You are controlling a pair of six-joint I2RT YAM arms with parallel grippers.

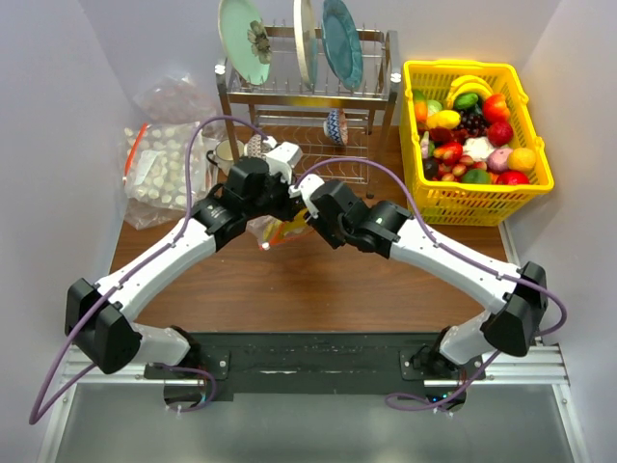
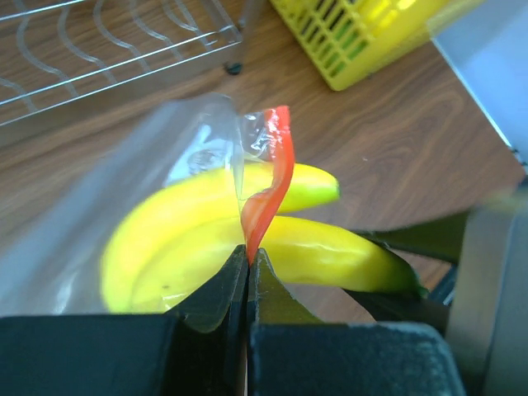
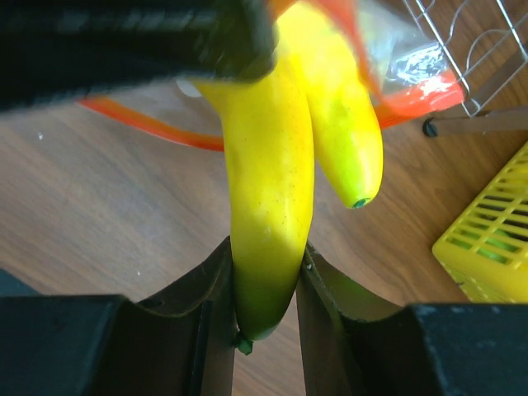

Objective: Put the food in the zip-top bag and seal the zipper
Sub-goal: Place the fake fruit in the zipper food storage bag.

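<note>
A yellow banana bunch (image 3: 272, 157) hangs partly inside the clear zip-top bag (image 2: 99, 190), held above the wooden table. My left gripper (image 2: 247, 254) is shut on the bag's red zipper strip (image 2: 268, 190) and holds the mouth up. My right gripper (image 3: 266, 272) is shut on the green-tipped end of one banana, the other end under the red strip (image 3: 148, 124). In the top view the two grippers meet at the bag (image 1: 280, 230) in the middle of the table. The banana also shows in the left wrist view (image 2: 313, 247).
A yellow basket (image 1: 477, 207) full of toy fruit stands at the back right. A wire dish rack (image 1: 308, 92) with plates stands at the back centre. A larger clear bag of pale lumps (image 1: 159, 169) lies at the back left.
</note>
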